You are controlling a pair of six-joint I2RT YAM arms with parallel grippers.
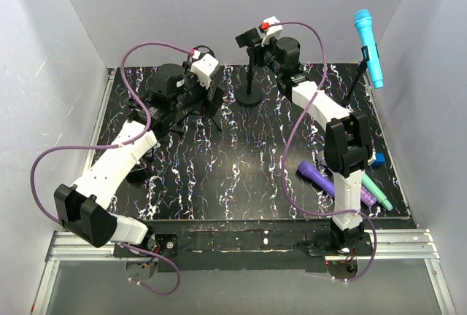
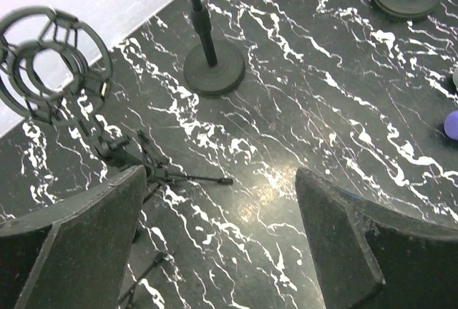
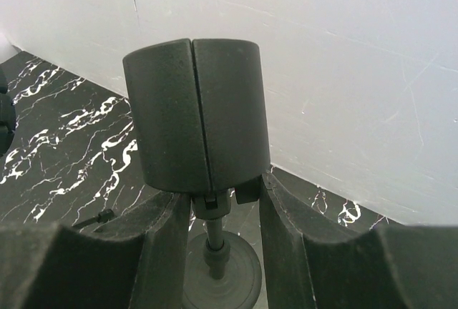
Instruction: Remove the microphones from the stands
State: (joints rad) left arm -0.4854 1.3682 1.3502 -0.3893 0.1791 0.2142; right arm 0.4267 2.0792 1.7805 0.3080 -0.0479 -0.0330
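Blue microphone [image 1: 368, 45]: one only. Sits head-up and tilted at the top of a tall stand [image 1: 355, 82] at the right rear of the tabletop [image 1: 241, 176], close to the right wall [image 1: 430, 74]. Well apart from both sets of fingers.

Microphones, four in all: the blue one, plus two purple microphones [image 1: 315, 178] and a green microphone [image 1: 377, 194]. These three lie flat at the front right beside the right arm, the green one nearest the tabletop's right edge. One small blue block [image 1: 379, 158] just behind the green one, by the same edge.

Stands, three in all: the tall one; a round-base stand [image 1: 249, 96] at rear centre, topped by a black clip [image 3: 195, 123] with its two halves shut together; and a low tripod [image 2: 154, 173] at the left rear, carrying a ring-shaped shock mount [image 2: 50, 62] under the left arm.

Left fingers [image 2: 86, 252]: spread wide, nothing between them, hanging over the tabletop just beside the tripod.

Right fingers [image 3: 161, 252]: partly closed, one on each side of the neck just under the clip. Cannot tell whether pinching it or merely flanking it.

Room: white walls on the left, rear and right. Little gap between the blue microphone and the right wall, more on its left toward the round-base stand. Widest open stretch of tabletop across the middle and front, between the two arms.
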